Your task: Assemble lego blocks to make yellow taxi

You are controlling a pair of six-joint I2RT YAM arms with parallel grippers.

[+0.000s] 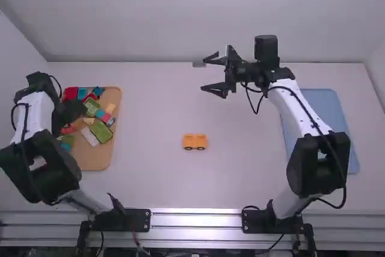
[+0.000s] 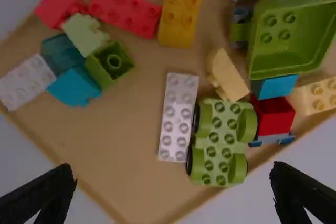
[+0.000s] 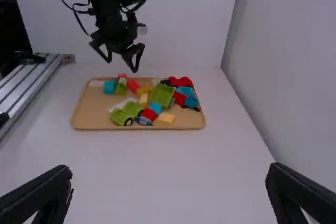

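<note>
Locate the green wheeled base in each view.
High view: green wheeled base, left part, on the tan tray's right side.
Left wrist view: base right of centre, lower half.
Right wrist view: base left of centre, by the tray's near edge.
Shared landmark: long white brick beside it.

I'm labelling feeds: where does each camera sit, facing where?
High view: above and behind, facing forward and down at table and yellow block car; left arm, right arm show.
Left wrist view: on that arm's wrist, down into block tray; left gripper shows, open.
Right wrist view: on its wrist, across the table; right gripper shows, open.
Both wrist views share tray and left gripper.
</note>
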